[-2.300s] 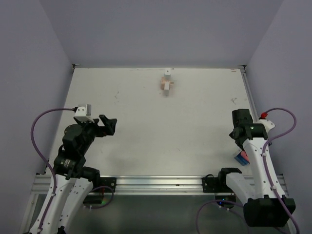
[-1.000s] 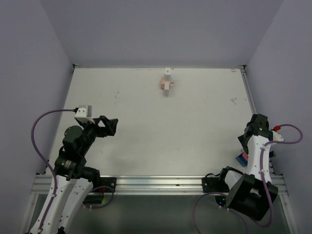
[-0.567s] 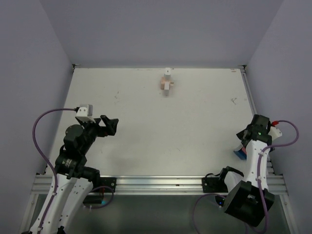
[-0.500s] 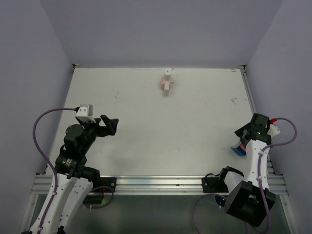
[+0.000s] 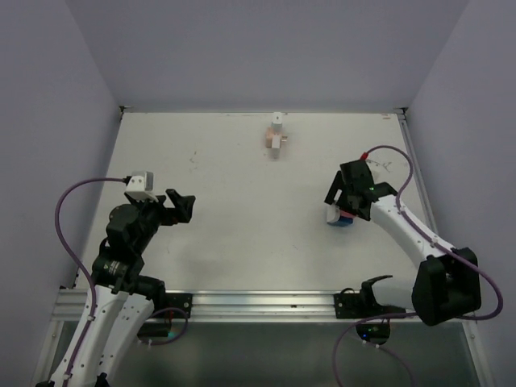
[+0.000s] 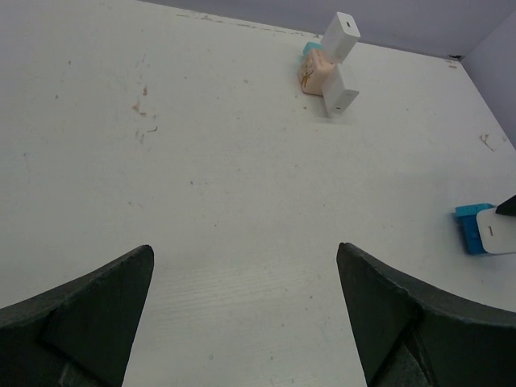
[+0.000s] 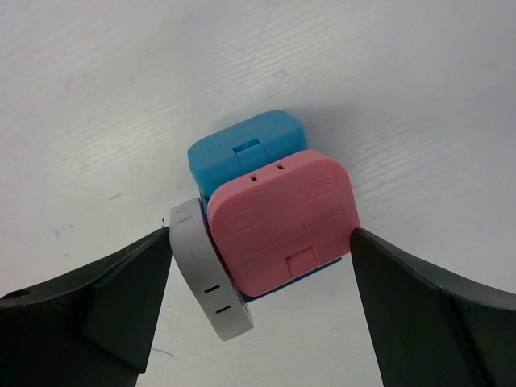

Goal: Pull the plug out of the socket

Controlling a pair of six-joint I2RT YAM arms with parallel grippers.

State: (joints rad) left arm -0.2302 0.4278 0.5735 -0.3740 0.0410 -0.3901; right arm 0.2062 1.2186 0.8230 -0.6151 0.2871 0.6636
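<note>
A peach socket cube with white plugs in it lies at the far middle of the table. It also shows in the left wrist view, with one white plug at its top and another below. My right gripper is spread wide around a stacked pink, blue and white adapter block; one finger touches the white part, the other the pink side. The block sits low over the table, right of centre. My left gripper is open and empty at the near left.
White table with side rails and purple walls around. The right arm stretches from its base at the near right across to the block. A red-tipped cable loops above the right wrist.
My right arm has swung from the table's right edge in towards the middle, carrying the pink and blue block with it. My left arm has hardly moved.
</note>
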